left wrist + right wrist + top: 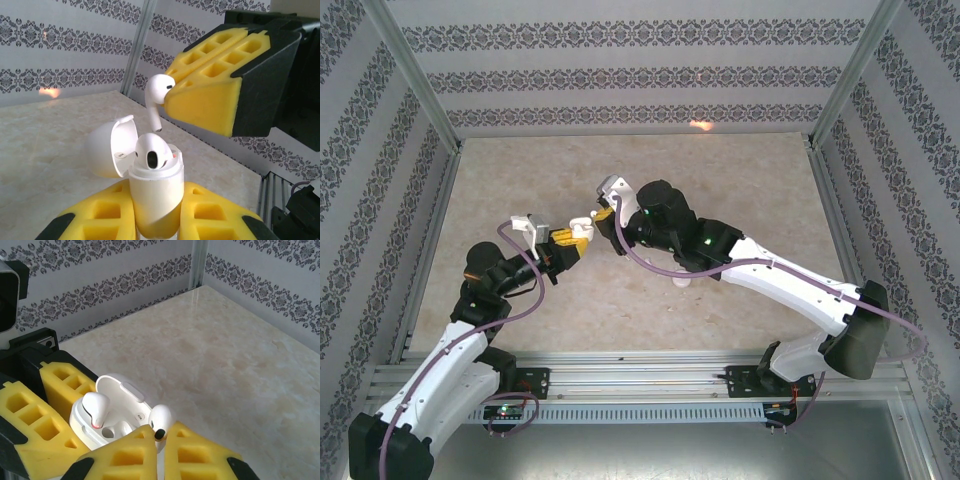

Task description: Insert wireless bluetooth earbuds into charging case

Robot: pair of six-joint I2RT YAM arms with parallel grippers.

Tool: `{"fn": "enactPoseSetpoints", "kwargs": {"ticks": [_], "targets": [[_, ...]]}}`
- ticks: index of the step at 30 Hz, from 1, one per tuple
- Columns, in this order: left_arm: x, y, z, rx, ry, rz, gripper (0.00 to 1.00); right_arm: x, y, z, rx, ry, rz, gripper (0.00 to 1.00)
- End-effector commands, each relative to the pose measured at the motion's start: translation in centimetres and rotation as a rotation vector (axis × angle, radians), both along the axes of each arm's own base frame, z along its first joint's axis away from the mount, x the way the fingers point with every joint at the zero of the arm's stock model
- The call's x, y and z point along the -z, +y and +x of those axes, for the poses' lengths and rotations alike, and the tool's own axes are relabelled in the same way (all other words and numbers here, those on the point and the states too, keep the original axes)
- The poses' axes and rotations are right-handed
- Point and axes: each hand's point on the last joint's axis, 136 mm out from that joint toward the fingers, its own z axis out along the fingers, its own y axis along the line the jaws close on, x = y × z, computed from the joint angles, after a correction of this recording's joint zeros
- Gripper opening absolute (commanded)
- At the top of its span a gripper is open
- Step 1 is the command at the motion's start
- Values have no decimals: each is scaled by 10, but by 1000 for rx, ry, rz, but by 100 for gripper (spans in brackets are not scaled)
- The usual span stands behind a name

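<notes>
The charging case [155, 197] is held upright above the marble-patterned table [240, 355] with its lid swung open, the left gripper [155, 222] clamped on its body between yellow foam pads. One earbud [152, 152] already sits in the case, and beside it the second socket [119, 430] looks empty. Just above the case hangs the other earbud [156, 97], stem pointing down, its head pinched at the tips of the right gripper [159, 434]. The step in hand appears to be seating this second bud. The next move calls for lining its stem over the free socket, lowering it, then releasing.
</notes>
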Motion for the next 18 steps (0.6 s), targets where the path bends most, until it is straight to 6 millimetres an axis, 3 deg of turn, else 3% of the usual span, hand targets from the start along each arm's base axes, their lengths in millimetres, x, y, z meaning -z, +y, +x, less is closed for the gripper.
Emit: {"fn": "enactPoseSetpoints", "kwargs": {"ticks": [1, 11, 18], "targets": [[-30, -2, -4, 20, -77, -39, 0, -21, 5, -9, -35, -18, 85, 7], [-27, -2, 0, 12, -64, -49, 0, -30, 8, -11, -44, -22, 122, 7], [-32, -2, 3, 5, -71, -57, 0, -20, 14, -12, -57, 14, 133, 7]]}}
